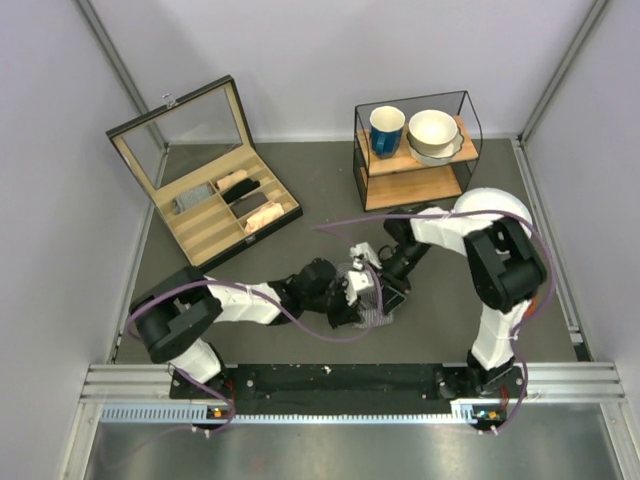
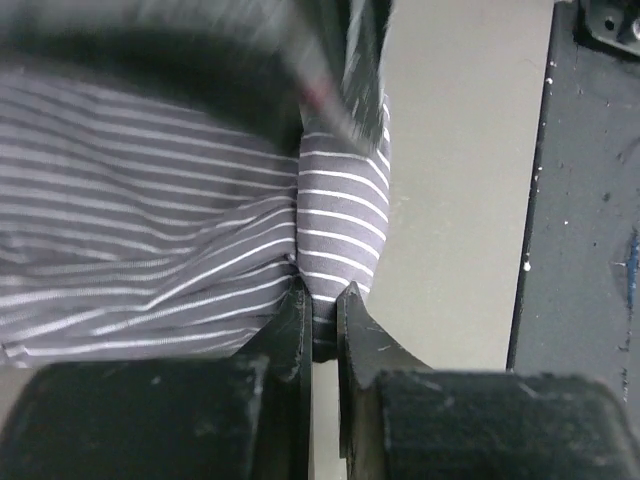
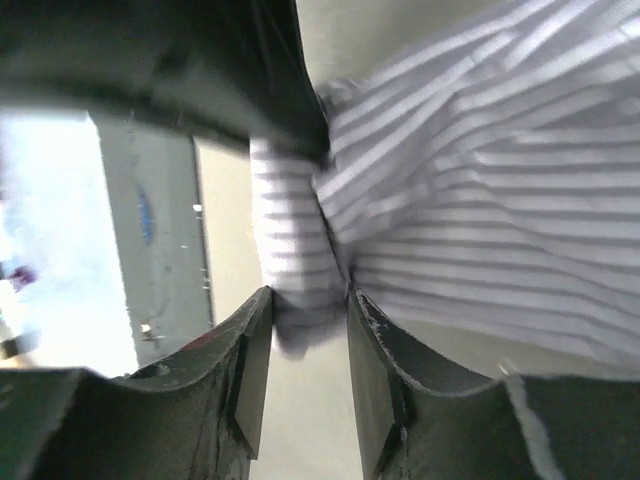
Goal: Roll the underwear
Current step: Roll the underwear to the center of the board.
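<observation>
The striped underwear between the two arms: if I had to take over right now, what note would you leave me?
Left claw: shut on a fold at the edge of the underwear.
Right claw: opening at another bunched fold of it.
Position: the cloth is crumpled between both claws, mid-table, just ahead of the arm bases. It is low, close to the table top.
Done: left grip taken.
Left: no tidy roll shows yet, so the rolling itself remains.
</observation>
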`<state>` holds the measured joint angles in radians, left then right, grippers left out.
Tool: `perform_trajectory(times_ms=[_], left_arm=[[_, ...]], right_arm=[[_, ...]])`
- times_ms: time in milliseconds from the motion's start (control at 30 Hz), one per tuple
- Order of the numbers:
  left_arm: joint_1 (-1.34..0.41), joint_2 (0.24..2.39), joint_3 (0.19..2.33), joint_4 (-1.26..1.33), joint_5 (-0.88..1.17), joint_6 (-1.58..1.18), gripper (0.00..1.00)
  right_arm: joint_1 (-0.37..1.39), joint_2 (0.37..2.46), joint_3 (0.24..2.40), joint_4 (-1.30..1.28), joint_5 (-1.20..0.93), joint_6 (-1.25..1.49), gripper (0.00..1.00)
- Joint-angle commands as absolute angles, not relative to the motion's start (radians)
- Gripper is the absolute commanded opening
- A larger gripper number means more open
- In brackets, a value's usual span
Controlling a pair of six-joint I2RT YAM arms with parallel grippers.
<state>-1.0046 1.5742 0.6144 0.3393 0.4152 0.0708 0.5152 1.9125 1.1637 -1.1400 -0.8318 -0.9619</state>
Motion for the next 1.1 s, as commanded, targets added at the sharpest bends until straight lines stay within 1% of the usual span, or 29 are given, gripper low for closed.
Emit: perform_trajectory(times_ms=[0,33,100,133,167,267,300,367,400,500,567,633,667,800,833,933,967,1033,1067], left_arm=[[-0.879,1.62,0.539,0.449,0.607,-0.164,0.0],[-0.861,1.631,0.531,0.465,0.644,-0.193,0.0],[-0.809,1.678,0.529,0.486,0.695,-0.265,0.0],[-0.793,1.696,0.534,0.504,0.734,-0.293,0.0],[-0.767,1.715,0.546,0.511,0.753,-0.319,0.0],[-0.729,1.795,0.574,0.54,0.83,-0.396,0.0],[-0.723,1.825,0.58,0.548,0.841,-0.425,0.0],[-0.707,1.848,0.601,0.535,0.848,-0.452,0.0],[-0.703,1.867,0.607,0.534,0.848,-0.465,0.0],[-0.692,1.879,0.629,0.502,0.832,-0.485,0.0],[-0.687,1.884,0.655,0.468,0.822,-0.486,0.0],[-0.684,1.885,0.661,0.466,0.827,-0.495,0.0],[-0.684,1.885,0.669,0.466,0.828,-0.503,0.01],[-0.684,1.884,0.687,0.46,0.841,-0.508,0.02],[-0.684,1.882,0.689,0.462,0.841,-0.508,0.02],[-0.678,1.861,0.681,0.477,0.841,-0.512,0.05],[-0.673,1.849,0.675,0.486,0.838,-0.521,0.06],[-0.652,1.792,0.644,0.52,0.828,-0.531,0.11],[-0.644,1.766,0.632,0.528,0.812,-0.531,0.15]], right_arm=[[0.433,1.686,1.09,-0.953,-0.724,-0.911,0.41],[0.427,1.651,1.069,-0.896,-0.715,-0.908,0.44],[0.425,1.539,1.007,-0.848,-0.716,-0.929,0.47],[0.426,1.505,0.988,-0.824,-0.733,-0.948,0.47],[0.426,1.43,0.968,-0.81,-0.774,-0.969,0.5],[0.442,1.327,0.867,-0.766,-0.851,-1.106,0.55],[0.471,1.266,0.804,-0.74,-0.851,-1.159,0.58],[0.515,1.214,0.744,-0.634,-0.806,-1.172,0.64],[0.569,1.171,0.691,-0.591,-0.781,-1.17,0.67],[0.646,1.143,0.625,-0.453,-0.665,-1.161,0.67],[0.715,1.161,0.612,-0.401,-0.564,-1.151,0.67],[0.762,1.199,0.598,-0.348,-0.51,-1.154,0.67],[0.776,1.21,0.592,-0.333,-0.464,-1.157,0.67],[0.807,1.262,0.569,-0.279,-0.39,-1.163,0.66],[0.807,1.27,0.569,-0.276,-0.385,-1.163,0.66],[0.808,1.313,0.568,-0.285,-0.353,-1.172,0.59],[0.808,1.336,0.572,-0.296,-0.332,-1.173,0.5],[0.808,1.364,0.586,-0.32,-0.311,-1.164,0.37],[0.808,1.374,0.607,-0.349,-0.305,-1.155,0.27]])
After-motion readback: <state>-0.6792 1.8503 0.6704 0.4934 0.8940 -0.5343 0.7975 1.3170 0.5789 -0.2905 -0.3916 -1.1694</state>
